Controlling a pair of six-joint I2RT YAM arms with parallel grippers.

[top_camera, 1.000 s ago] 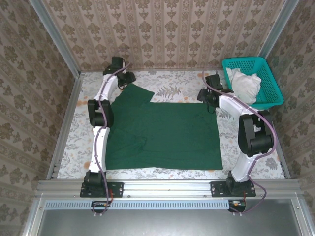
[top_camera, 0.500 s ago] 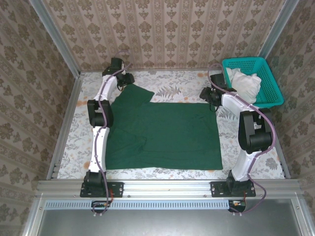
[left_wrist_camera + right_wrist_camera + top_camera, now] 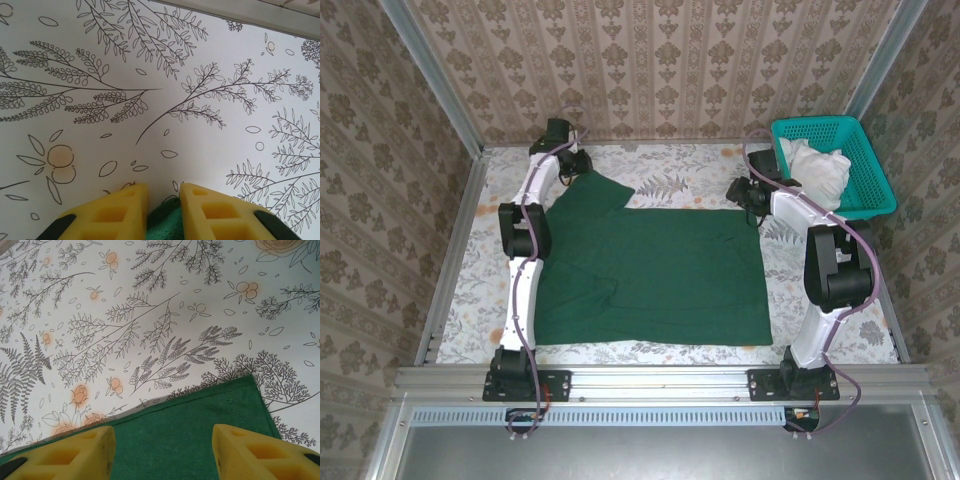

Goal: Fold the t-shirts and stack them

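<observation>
1. Altogether, one t-shirt (image 3: 650, 270) lies on the table (image 3: 690, 165). One teal basket (image 3: 815, 122) at the far right corner holds one bundle of white cloth (image 3: 817, 172) — and there are two arms, each with one gripper.
2. The t-shirt is plain dark green and spread flat across the middle of the floral table as a broad rectangle. One sleeve pokes out toward the far left, and a crease puckers its left side.
3. The left gripper (image 3: 163, 192) sits at that sleeve's far tip, its yellow fingers (image 3: 120, 210) pinched nearly together on a bit of the green fabric.
4. The right gripper (image 3: 161, 432) hangs over the t-shirt's far right corner — fingers spread wide, gripping nothing. A stitched hem runs along the edge there.
</observation>
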